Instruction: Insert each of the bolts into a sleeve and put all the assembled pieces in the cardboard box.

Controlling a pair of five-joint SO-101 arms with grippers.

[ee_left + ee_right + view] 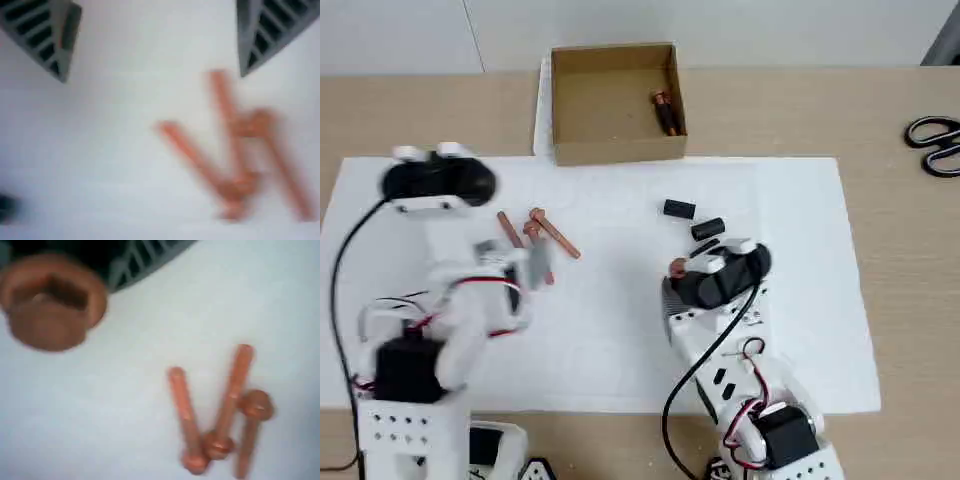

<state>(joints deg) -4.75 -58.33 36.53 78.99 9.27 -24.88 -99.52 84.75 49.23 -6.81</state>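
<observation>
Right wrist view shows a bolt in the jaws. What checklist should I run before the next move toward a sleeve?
1. Held bolt gripped in the right arm's jaws: ok.
2. Three sleeves lying free on the white sheet, close to the held bolt: ok.
3. A sleeve steadied to receive the bolt: not ok; the left gripper is open and empty over the three loose bolts.
4. Bolt shank lined up with a sleeve's bore: cannot tell.
5. Cardboard box open, with room beside its two assembled pieces: ok.
</observation>
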